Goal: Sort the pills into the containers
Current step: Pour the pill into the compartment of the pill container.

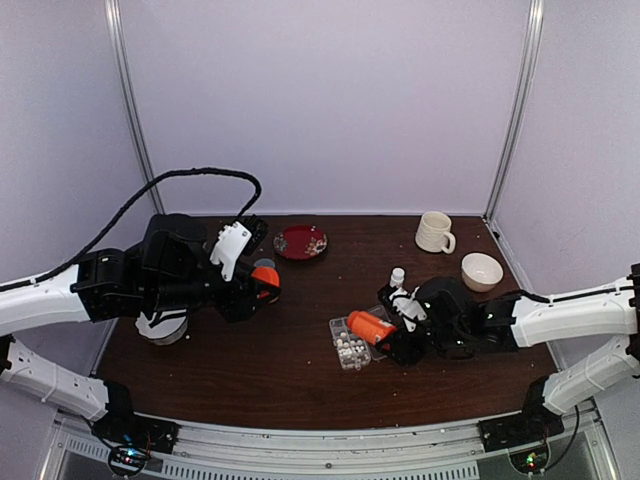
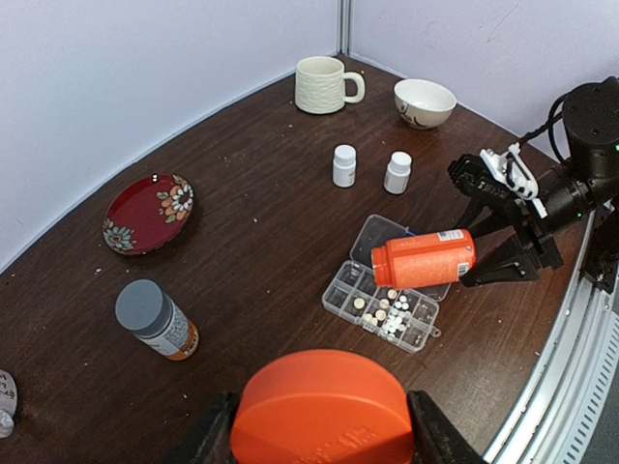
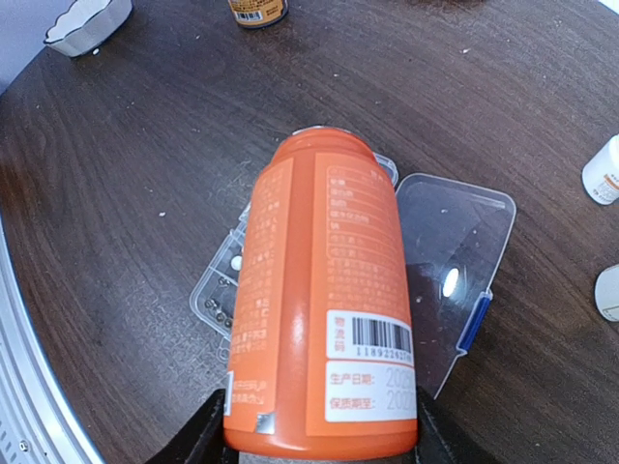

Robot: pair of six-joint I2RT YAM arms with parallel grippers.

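— At left? Clamped in left hand, orange cap; beyond, grey-capped bottle and red plate.

— Mid table? Whitish pills in organizer box cells, long axis roughly near-to-far. Overhead, half hiding it, orange bottle lying sideways, mouth leftward, gripped in right hand.

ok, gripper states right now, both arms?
left gripper: shut on orange cap
right gripper: shut on orange bottle

orange bottle label, barcode, 生产日期, 保质期至
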